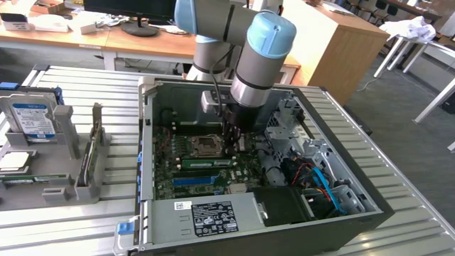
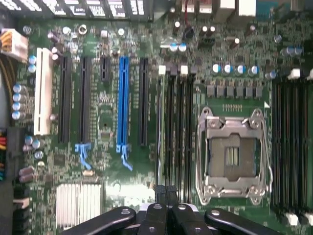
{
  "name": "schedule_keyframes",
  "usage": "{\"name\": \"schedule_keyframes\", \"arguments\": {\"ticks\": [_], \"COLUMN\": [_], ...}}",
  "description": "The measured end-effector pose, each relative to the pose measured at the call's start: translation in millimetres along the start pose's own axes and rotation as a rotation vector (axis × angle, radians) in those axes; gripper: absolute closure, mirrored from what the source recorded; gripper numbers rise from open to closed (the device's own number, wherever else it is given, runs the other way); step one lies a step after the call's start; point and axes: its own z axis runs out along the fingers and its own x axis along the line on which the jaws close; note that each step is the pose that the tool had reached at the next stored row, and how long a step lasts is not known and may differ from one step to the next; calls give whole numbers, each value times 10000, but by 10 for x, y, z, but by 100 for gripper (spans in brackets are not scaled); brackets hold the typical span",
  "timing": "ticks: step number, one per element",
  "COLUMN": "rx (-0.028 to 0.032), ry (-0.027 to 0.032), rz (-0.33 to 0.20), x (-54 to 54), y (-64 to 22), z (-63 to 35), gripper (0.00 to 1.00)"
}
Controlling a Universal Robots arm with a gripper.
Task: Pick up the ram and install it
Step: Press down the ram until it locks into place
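Inside the open computer case (image 1: 370, 205), the ram (image 1: 206, 162) stood on edge in a motherboard slot, at 6 o'clock of the CPU socket (image 1: 205, 144), blue slot (image 1: 195, 181) at its 6 o'clock, gripper (image 2: 167, 190) closed empty, over the ram's 3 o'clock end.

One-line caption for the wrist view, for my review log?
Shut gripper poised above the motherboard, fingertips over the memory slots beside the empty processor socket.
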Motion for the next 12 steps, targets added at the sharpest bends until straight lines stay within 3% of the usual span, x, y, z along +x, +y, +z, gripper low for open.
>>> {"name": "schedule_keyframes", "arguments": {"ticks": [12], "rx": [23], "ry": [0], "rz": [-1], "x": [-3], "y": [294], "z": [10], "gripper": [89]}}
